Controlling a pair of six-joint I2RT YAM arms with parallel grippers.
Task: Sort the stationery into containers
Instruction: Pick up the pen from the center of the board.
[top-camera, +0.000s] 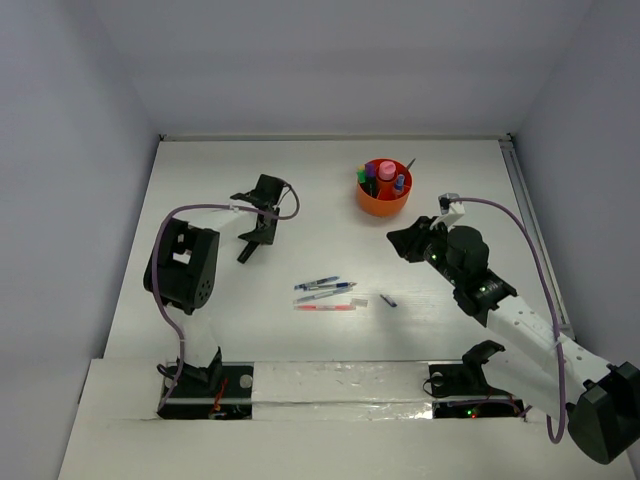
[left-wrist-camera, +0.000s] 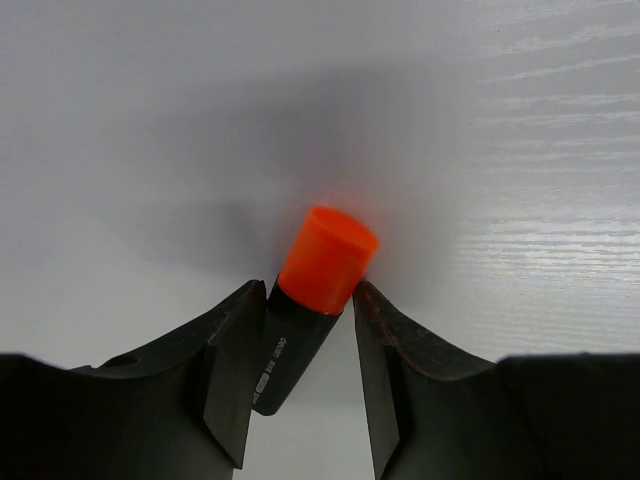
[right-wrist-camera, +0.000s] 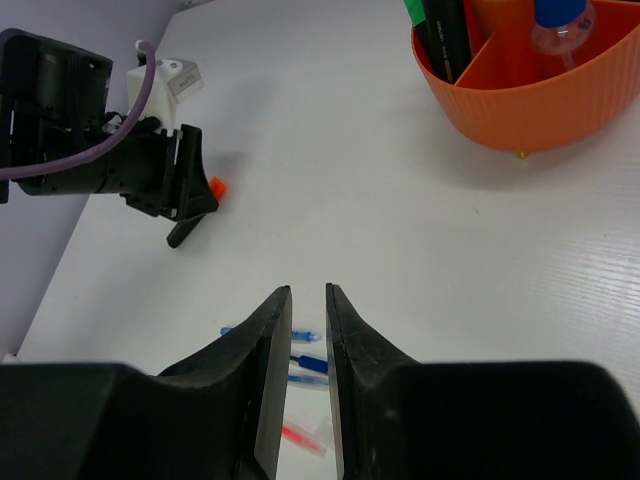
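Right wrist view shows you the orange tub (right-wrist-camera: 540, 105) on the desk (right-wrist-camera: 330, 150). A blue-capped bottle (right-wrist-camera: 562, 22) stands in one compartment and a green-ended highlighter (right-wrist-camera: 445, 35) in the next. Your right hand (right-wrist-camera: 308, 295) is empty, its fingers narrowly apart. Your left hand (left-wrist-camera: 308, 300) has an orange-ended highlighter (left-wrist-camera: 325, 258) between its fingers; you cannot tell whether it is clamped. Blue and red pens (top-camera: 325, 290) lie mid-desk.
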